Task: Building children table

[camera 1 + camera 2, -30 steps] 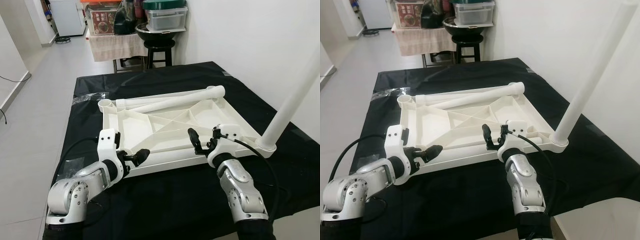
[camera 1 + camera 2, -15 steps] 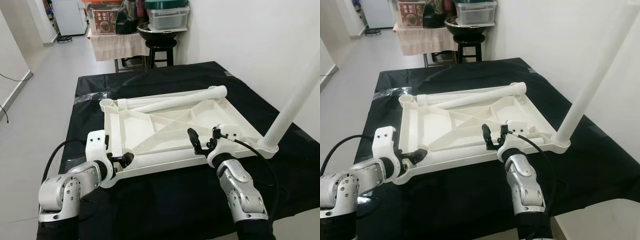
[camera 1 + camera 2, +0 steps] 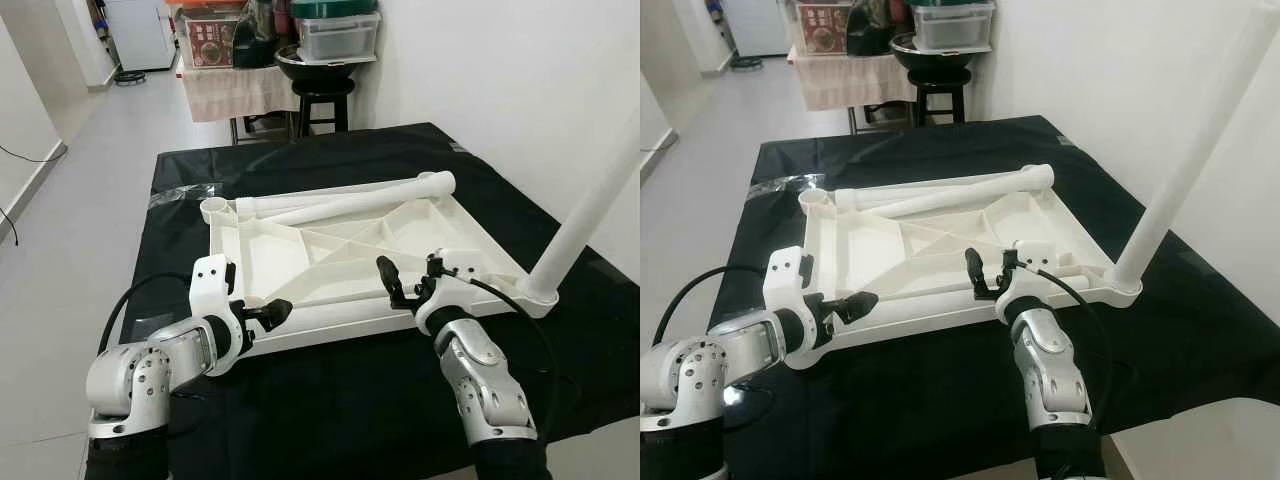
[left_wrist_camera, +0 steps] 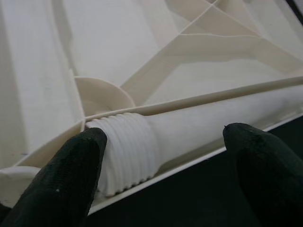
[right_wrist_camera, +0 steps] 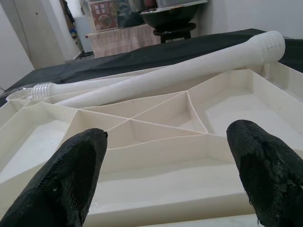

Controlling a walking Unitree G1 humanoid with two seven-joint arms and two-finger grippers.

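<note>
— Four legs in all, as far as I can count. One table top (image 3: 330,250) lies upside down on the black cloth (image 3: 330,400), ribs up. Start at its near left corner.

— There the left gripper (image 3: 268,313) sits, its fingers (image 4: 71,175) spread apart on either side of the threaded end of a loose leg (image 4: 189,132) that lies flat along the top's near edge, just beside an unfilled socket. Nothing is clamped yet.

— And toward the middle of that near edge?

— The right gripper (image 3: 410,285) hovers just over the rim, its fingers (image 5: 71,175) also parted and holding nothing.

— The other legs?

— Two legs (image 3: 350,200) lie along the top's far edge, crossing each other, and one upright leg (image 3: 590,215) is already screwed into the near right corner.

— How would that loose leg handle?

— I judge it to be light, hollow, stiff plastic, and smooth enough to roll or slip in the pads. Taking it on the plain shaft just past the threads looks best: the ridged threads should stay free for the socket, and squeezing them could mar them. The top itself looks rigid but light, so it may slide on the cloth when a leg is twisted in.
</note>
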